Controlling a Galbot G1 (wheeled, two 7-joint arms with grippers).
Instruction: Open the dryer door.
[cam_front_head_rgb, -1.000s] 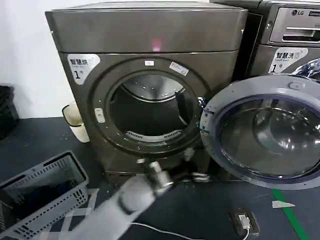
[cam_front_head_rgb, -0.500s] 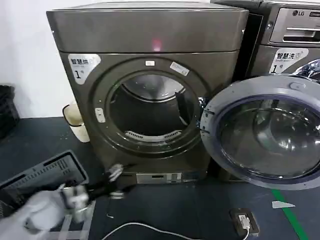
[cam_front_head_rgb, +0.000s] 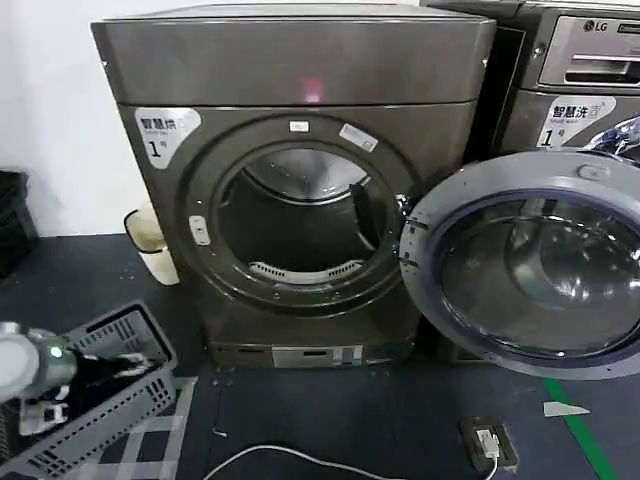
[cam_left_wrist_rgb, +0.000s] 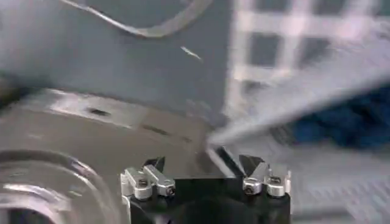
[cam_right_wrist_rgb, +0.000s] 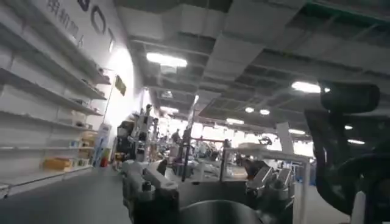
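Drum opening (cam_front_head_rgb: 300, 225) of the bronze-grey machine unobstructed; floor directly before it bare but for a white cable (cam_front_head_rgb: 290, 460). Dryer door (cam_front_head_rgb: 530, 265) swung fully out to the right, blocking the front of the LG machine (cam_front_head_rgb: 575, 70). Grey basket (cam_front_head_rgb: 95, 385) occupies the floor at lower left, left gripper (cam_front_head_rgb: 125, 368) over it; small bin (cam_front_head_rgb: 150, 245) beside the machine's left corner.

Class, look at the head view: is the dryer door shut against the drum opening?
No. The dryer door hangs swung wide open, leaving the drum exposed.
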